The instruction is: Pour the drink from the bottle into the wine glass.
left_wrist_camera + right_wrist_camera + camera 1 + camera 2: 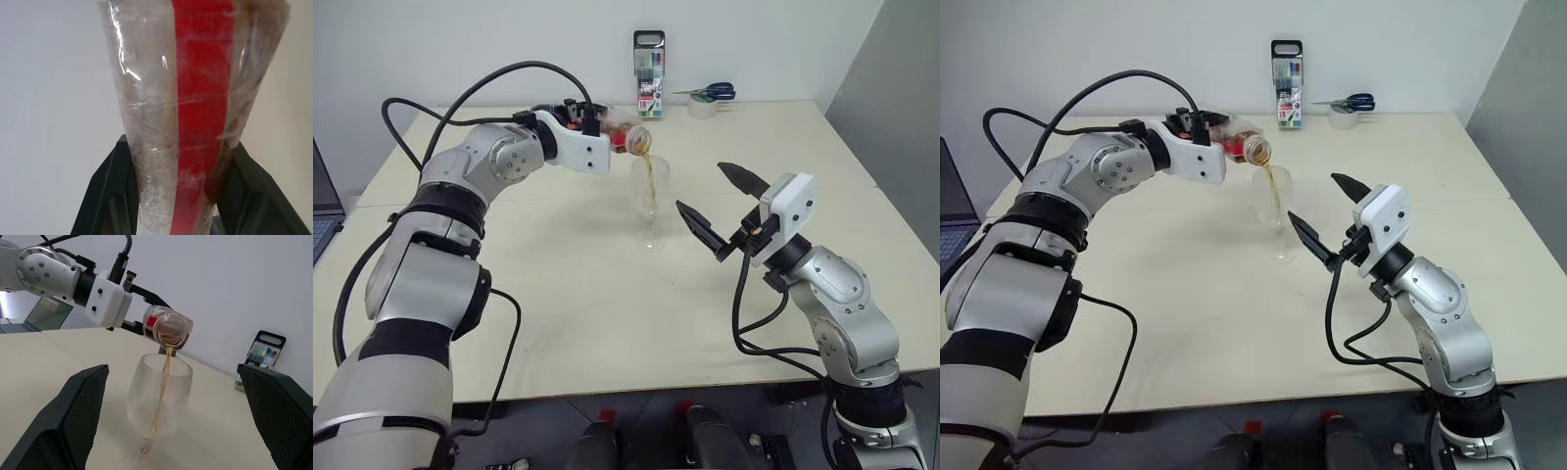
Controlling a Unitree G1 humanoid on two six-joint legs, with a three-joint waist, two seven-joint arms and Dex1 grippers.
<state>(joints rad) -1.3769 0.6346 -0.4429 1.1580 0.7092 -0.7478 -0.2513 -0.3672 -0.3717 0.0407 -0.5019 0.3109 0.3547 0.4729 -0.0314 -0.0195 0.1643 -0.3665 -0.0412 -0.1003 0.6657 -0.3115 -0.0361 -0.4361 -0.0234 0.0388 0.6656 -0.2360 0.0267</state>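
Pouring is under way: near the frame's upper centre the left end effector (607, 135), clamped on the tipped, uncapped bottle (628, 135), streams the drink (163, 387) into the wine glass (651, 201) on the surface (558, 294), barely filled, while the right end effector (710, 203) waits wide apart, empty.

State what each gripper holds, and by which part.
Left gripper clamps the bottle around its lower body. Right gripper: nothing, jaws open.

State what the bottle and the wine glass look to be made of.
The bottle: thin clear plastic, likely; its wall shows creases and crinkled highlights under a glossy red label strip. The wine glass: clear, smooth, probably glass, though plastic cannot be ruled out.
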